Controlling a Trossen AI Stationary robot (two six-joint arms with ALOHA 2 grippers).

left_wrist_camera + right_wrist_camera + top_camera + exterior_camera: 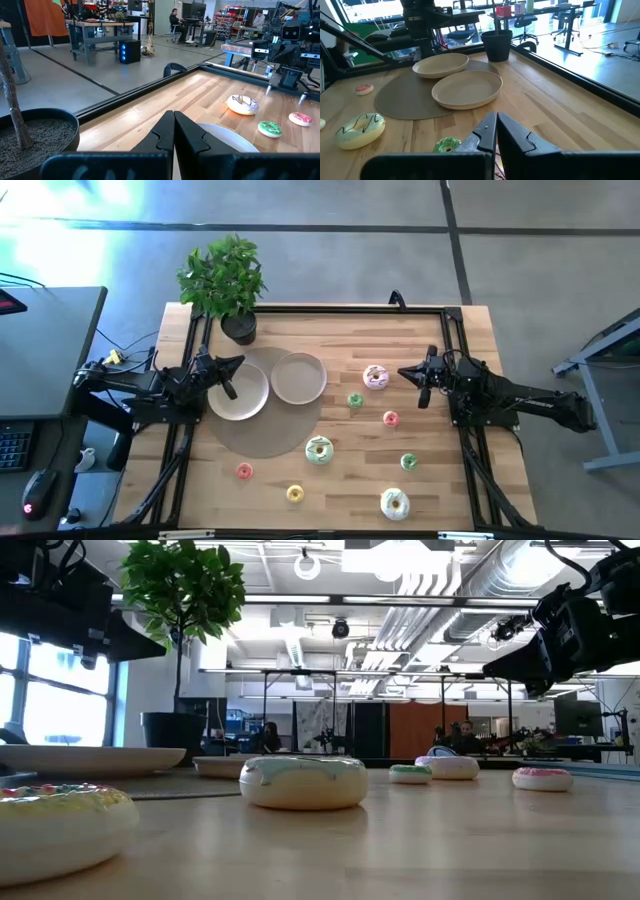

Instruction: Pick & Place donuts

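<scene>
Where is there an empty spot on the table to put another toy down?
Bare wood lies along the far edge, between the potted plant and the right gripper. Both plates are empty too. The near right half is crowded with scattered donuts, though a small patch stays open at the near left corner, beside the pink mini donut. The left gripper hangs over one plate.

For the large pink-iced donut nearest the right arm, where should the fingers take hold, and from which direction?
The pink-iced donut lies flat on the table, hole up, clear of the small green donut. Probably best from straight above, the right gripper pinching across the ring's outer edge, or one finger in the hole. Both grippers are shut now, so the fingers must open first.
</scene>
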